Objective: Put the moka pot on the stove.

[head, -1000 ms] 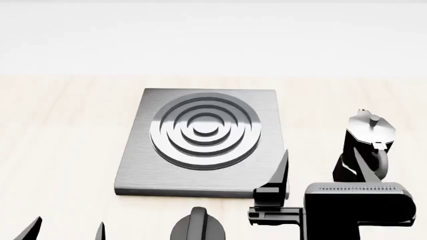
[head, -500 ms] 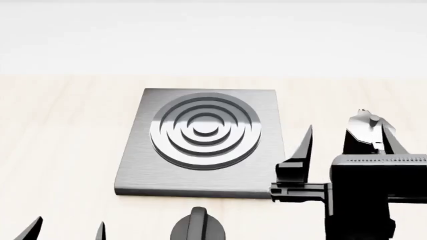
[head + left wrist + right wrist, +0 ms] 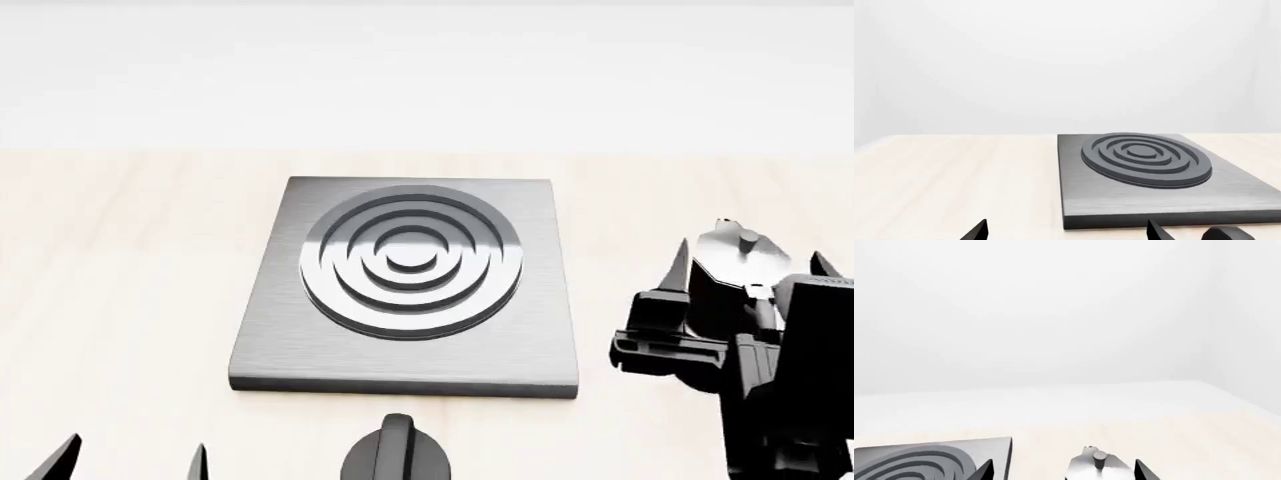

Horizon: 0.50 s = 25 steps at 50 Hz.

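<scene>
The pale wooden worktop [image 3: 120, 300] runs wide and bare to the left of the stove and out to its far edge, with open surface on every side of the things on it. The flat square dark grey metal stove [image 3: 407, 285] with its raised concentric ring burner lies flat in the middle, its near edge just short of a short round black knob [image 3: 394, 452] at the front. Well right of the stove's right edge, apart from it, the small black faceted moka pot [image 3: 731, 270] with its silvery knobbed lid stands upright on the worktop. The right hand [image 3: 747, 275] has its fingers spread, one dark fingertip on each side of the pot's top, neither clearly touching it. The left hand [image 3: 131, 462] shows only two pointed tips at the near left, spread apart over bare wood. No lettering shows on anything.
</scene>
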{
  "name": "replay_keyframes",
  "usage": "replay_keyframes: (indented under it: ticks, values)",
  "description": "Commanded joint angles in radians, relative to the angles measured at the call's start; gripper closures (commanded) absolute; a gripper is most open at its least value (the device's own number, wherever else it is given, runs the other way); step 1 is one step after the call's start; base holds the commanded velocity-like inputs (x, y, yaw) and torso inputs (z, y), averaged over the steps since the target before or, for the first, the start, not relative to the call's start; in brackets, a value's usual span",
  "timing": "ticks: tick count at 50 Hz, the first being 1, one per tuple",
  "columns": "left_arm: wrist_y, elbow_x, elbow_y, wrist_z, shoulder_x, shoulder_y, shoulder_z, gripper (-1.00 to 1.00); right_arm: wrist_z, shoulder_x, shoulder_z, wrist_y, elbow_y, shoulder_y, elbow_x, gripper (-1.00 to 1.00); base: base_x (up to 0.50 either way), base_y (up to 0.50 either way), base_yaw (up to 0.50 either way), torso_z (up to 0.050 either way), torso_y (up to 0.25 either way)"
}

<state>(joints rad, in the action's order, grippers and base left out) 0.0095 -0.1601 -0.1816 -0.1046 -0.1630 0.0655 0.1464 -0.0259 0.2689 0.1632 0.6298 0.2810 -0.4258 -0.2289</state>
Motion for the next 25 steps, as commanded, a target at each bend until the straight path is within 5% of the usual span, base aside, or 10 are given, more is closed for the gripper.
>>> replay_keyframes:
  ticks: [1, 25]
  values:
    - [0.018, -0.015, 0.006, 0.0, -0.003, 0.002, -0.002, -1.0, 0.027, 0.012, 0.068, -0.016, -0.095, -0.02, -0.044, -1.0, 0.0, 0.0, 0.0, 0.0, 0.0]
    - [0.016, -0.027, 0.004, -0.019, -0.017, -0.005, 0.01, -1.0, 0.055, 0.028, 0.078, -0.104, -0.366, -0.043, -0.03, -1.0, 0.0, 0.0, 0.0, 0.0, 0.0]
